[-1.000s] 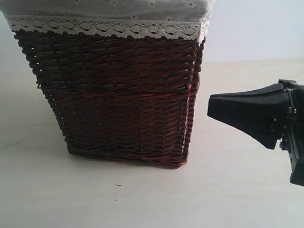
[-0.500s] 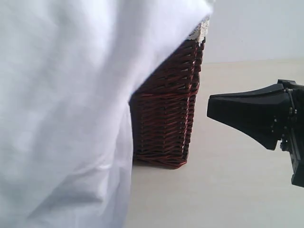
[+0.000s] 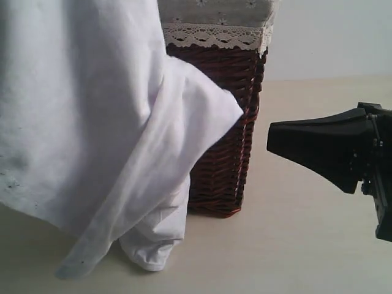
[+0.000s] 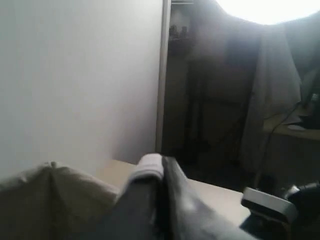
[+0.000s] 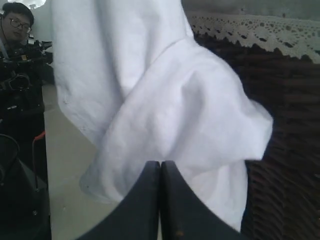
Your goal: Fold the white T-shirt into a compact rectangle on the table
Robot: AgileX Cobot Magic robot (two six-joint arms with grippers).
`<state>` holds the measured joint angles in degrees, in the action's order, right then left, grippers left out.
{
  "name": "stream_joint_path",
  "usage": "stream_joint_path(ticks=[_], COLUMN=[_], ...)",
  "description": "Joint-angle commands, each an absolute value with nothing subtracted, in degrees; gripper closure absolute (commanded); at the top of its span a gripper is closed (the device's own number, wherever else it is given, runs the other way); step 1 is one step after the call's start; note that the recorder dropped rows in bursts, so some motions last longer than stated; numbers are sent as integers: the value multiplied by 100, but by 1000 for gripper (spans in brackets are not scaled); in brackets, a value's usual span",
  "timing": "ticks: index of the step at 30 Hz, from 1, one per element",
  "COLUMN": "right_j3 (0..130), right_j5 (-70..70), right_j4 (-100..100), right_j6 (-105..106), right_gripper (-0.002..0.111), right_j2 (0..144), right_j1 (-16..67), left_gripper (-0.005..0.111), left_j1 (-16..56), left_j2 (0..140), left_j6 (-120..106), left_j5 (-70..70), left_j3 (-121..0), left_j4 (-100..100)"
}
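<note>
On the left of the exterior view, the white T-shirt (image 3: 92, 122) hangs from the left gripper above the frame, draped across the front of the dark wicker basket (image 3: 229, 141). Its lowest fold hangs clear above the table (image 3: 294, 245). Well apart on the right, the right gripper (image 3: 271, 139) points toward the basket, its jaws pressed together on nothing.

Left wrist view: the left gripper (image 4: 161, 165) has its jaws closed tight, with a white strip at the tips. Pale cloth (image 4: 50, 190) bunches beside it, and the shirt is pinched in the jaws.

Right wrist view: the closed right fingertips aim at a loose, sleeve-like lobe of the shirt just in front of the basket wall.

The fabric looks light, thin and limp, likely to bunch and slide. It probably wants pinching at a hem, shoulder seam or sleeve edge, then spreading flat on the table before any fold.
</note>
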<state>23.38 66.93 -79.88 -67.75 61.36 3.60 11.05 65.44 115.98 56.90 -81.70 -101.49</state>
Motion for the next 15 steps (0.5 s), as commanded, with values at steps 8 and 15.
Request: stream_joint_path(ticks=[8,15], right_j3=[2381,2381], right_j5=[6725,6725], right_j4=[-8003,-8003], right_j6=[-6718,-6718], right_gripper=[108,108], right_j2=[6142,6142], right_j1=[334,334], left_gripper=[107,107], left_j1=[1127,1318], left_j2=[5861,5807], left_j6=[10722,9685], left_j5=[6231,6337], left_j3=[-5913,-4098], left_j4=[-9995,-9227])
